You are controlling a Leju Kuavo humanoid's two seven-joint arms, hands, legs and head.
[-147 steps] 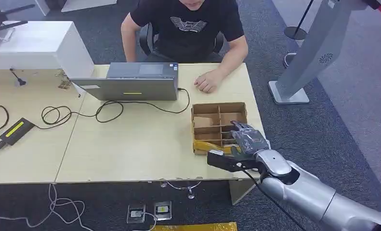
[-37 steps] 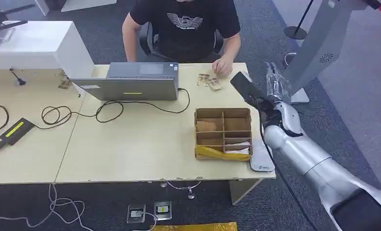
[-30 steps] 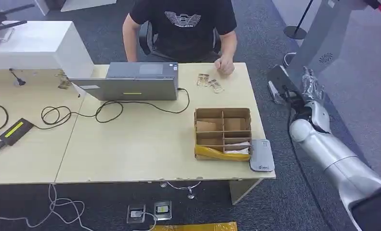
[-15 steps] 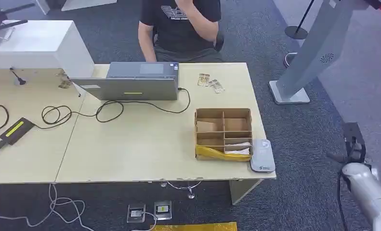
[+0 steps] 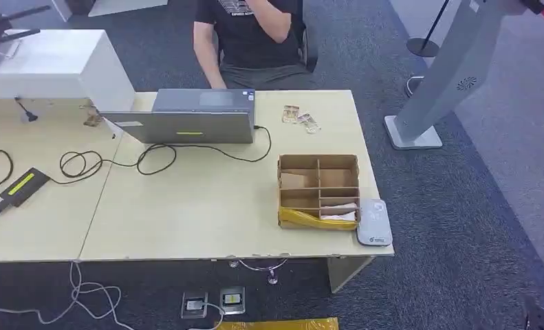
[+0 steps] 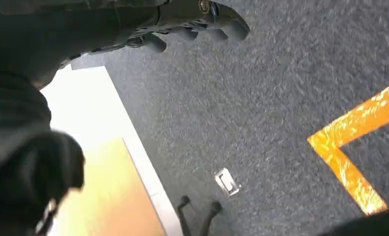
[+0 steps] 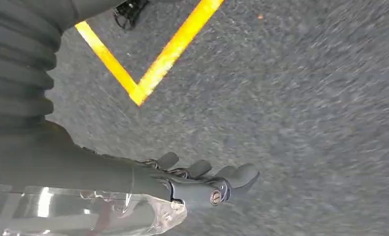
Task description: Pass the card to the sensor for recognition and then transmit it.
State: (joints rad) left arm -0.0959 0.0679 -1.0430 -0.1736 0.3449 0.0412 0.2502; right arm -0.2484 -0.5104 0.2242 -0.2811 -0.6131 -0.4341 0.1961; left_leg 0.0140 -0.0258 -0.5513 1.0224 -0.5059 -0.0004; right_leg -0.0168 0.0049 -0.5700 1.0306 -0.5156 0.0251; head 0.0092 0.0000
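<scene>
Grey carpet lay beneath both hands. The right hand hung over it near a yellow tape corner, fingers loosely straight and apart, holding nothing. The left hand hung likewise, fingers slightly bent, with nothing visible in them.

Two small cards lay on the table at its far edge, in front of the seated person. More pale cards sat in the divided box. The sensor, a flat grey pad, lay touching the box's near right corner.

Judged step: between cycles, with no card in hand and none at the sensor.

Judged next move: the right arm would have to rise to the box, pinch a thin card from a narrow compartment, hold it flat over the sensor, then offer it to the person.

Surface and room: pale wood table carrying a grey laptop and a looping black cable. A slanted grey stand stood on the carpet to the right, apart from the table.
</scene>
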